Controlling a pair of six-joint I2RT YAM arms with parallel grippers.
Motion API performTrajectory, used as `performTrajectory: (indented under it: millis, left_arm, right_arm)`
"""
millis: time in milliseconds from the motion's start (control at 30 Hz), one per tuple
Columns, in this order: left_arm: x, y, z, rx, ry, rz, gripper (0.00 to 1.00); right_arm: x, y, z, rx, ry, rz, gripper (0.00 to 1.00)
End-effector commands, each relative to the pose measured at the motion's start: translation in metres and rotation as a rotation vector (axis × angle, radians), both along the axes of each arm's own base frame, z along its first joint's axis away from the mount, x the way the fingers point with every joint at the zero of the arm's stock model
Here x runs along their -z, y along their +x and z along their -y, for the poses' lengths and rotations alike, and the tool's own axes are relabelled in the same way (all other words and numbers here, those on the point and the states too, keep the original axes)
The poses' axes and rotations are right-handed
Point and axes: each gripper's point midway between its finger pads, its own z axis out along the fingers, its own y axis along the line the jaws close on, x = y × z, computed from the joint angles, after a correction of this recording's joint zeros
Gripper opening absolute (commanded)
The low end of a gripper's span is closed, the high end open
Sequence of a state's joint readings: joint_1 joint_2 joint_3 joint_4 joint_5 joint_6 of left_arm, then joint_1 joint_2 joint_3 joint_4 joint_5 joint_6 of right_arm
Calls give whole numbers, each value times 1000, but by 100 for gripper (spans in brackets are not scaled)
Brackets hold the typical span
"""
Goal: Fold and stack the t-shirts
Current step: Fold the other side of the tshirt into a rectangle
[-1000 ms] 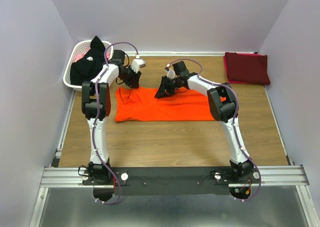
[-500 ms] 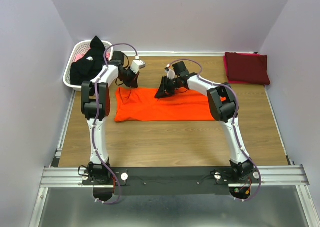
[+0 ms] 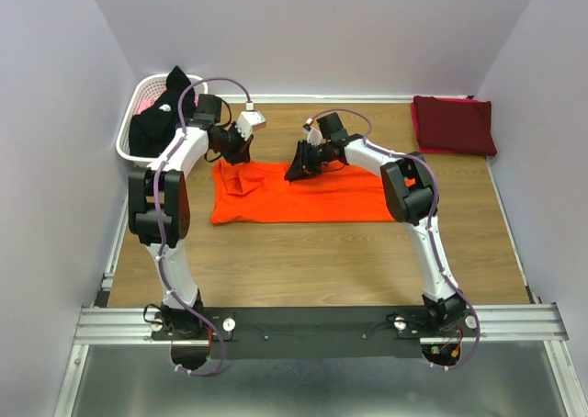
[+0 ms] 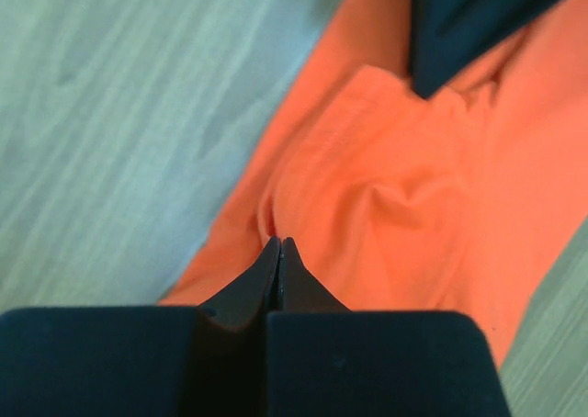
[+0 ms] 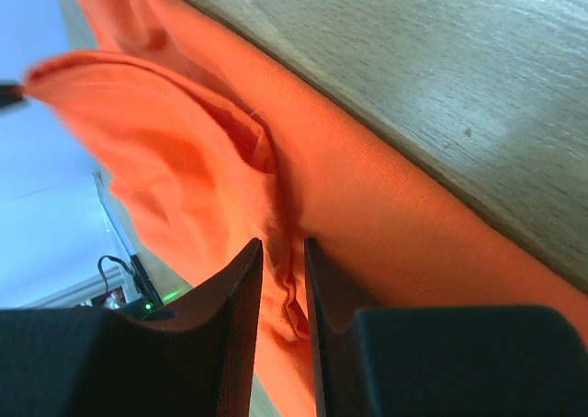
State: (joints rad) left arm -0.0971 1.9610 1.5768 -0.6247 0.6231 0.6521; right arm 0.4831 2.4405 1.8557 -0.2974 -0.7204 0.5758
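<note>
The bright orange t-shirt (image 3: 303,195) lies spread across the middle of the table. My left gripper (image 3: 231,152) is at its far left corner, with the jaws shut on a raised edge of the orange cloth (image 4: 367,197). My right gripper (image 3: 296,171) is at the shirt's far edge near the middle. Its jaws are part open at a bunched fold of the orange cloth (image 5: 184,160). The right gripper's fingers (image 4: 478,22) also show in the left wrist view. The dark maroon t-shirt (image 3: 452,125) lies folded at the back right. The black t-shirt (image 3: 156,114) is heaped in the basket.
A white slotted basket (image 3: 127,143) stands at the back left corner. Purple walls close in the table on three sides. Bare wood table (image 3: 312,261) lies between the orange shirt and the arm bases.
My left arm's elbow has swung out to the left and its gripper has risen and shifted slightly left, tugging the shirt's left corner. The right arm has stayed still.
</note>
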Motion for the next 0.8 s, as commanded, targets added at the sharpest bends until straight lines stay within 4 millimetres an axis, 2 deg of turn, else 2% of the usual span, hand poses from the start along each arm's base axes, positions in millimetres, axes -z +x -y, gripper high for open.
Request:
performTrajectory:
  millis: [0,100,300,500,700,767]
  left_arm:
    - [1,-20,16,68,-6,8,0]
    - [-1,-30,25,95,-11,15,0]
    - [-3,-64,57,183,-48,-1,0]
    - [13,-98,79,257,-62,-50,0]
    - [38,-115,84,295,-30,-102,0]
    - [44,-121,83,312,-15,-119,11]
  right_arm:
    - [2,1,6,18,-35,16,32]
    - [-1,2,10,21,-34,21,32]
    - [-15,10,27,46,-18,34,32]
    - [-32,14,44,63,-8,61,32]
    - [-54,17,54,66,4,109,33]
    - [-59,18,56,67,10,120,33]
